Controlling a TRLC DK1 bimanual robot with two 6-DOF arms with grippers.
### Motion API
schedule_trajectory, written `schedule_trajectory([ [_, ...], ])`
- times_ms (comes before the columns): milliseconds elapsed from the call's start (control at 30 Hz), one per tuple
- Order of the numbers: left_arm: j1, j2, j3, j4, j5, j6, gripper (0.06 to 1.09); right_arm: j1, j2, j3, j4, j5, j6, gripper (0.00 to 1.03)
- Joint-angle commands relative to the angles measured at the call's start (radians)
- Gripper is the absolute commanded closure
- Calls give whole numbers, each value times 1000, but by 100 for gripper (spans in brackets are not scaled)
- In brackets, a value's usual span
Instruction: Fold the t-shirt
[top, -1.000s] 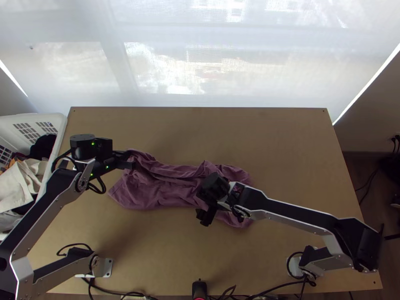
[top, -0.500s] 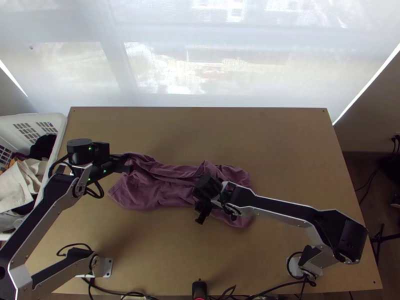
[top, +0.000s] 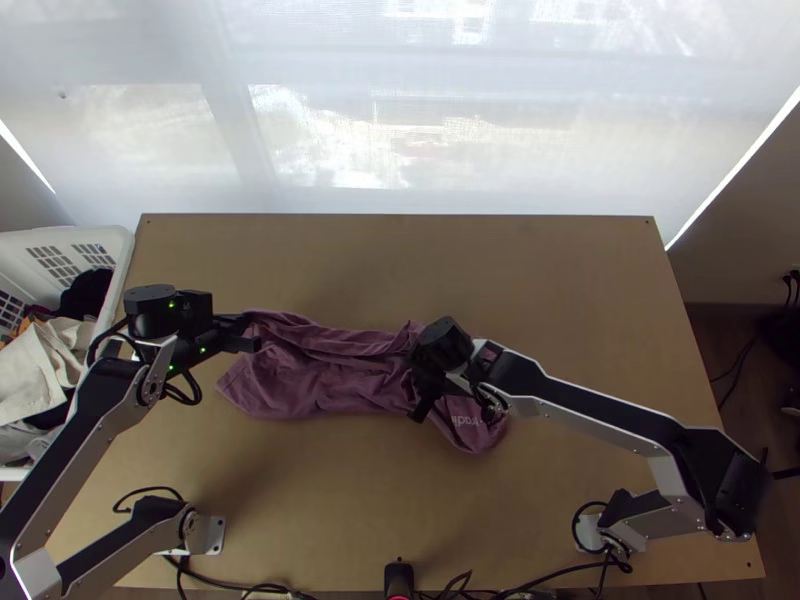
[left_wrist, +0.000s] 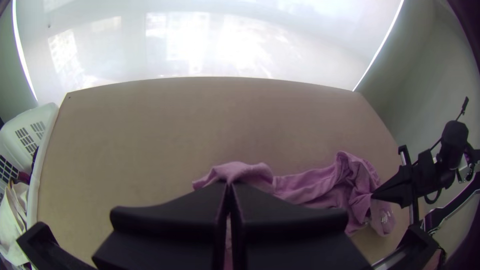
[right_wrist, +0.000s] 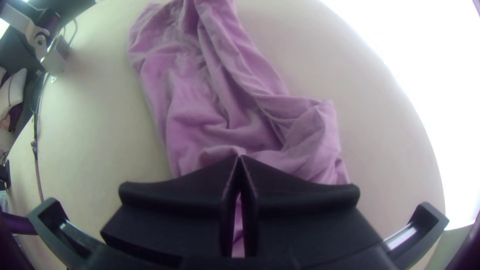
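Bright light through pale translucent screen behind wooden table; plain wall, dark floor alongside.

A light-brown, rectangular wooden table carries a dusty-purple fabric t-shirt, lying in a long rumpled strip, perhaps folded over in places

We see daylight pour through the window beyond the left pincer and right pincer, the worktop around them dimmer, softly shadowed. Both wrist views bend straight edges and darken at the corners; window glare burns white.
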Motion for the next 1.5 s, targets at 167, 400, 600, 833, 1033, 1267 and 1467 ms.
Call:
schedule_trajectory([
  [167, 33, -70, 73, -73, -19, -3, 105, -196, -189, 95, -140, 1, -29, 100],
  [400, 85, -103, 193, -139, -22, 14, 105, -345, -286, 158, -183, 1, -27, 100],
  [600, 99, -142, 271, -199, -43, 42, 105, -459, -379, 166, -223, 1, -31, 100],
  [833, 89, -196, 260, -259, -43, 52, 105, -514, -481, 31, -251, -2, -52, 100],
  [1033, 73, -242, 219, -293, -42, 52, 105, -460, -542, -129, -251, -3, -37, 100],
  [1267, 47, -252, 204, -296, -43, 62, 105, -411, -493, -360, -136, -2, -27, 70],
  [1467, 47, -242, 217, -305, -43, 66, 105, -388, -501, -407, -91, -2, -27, 23],
])
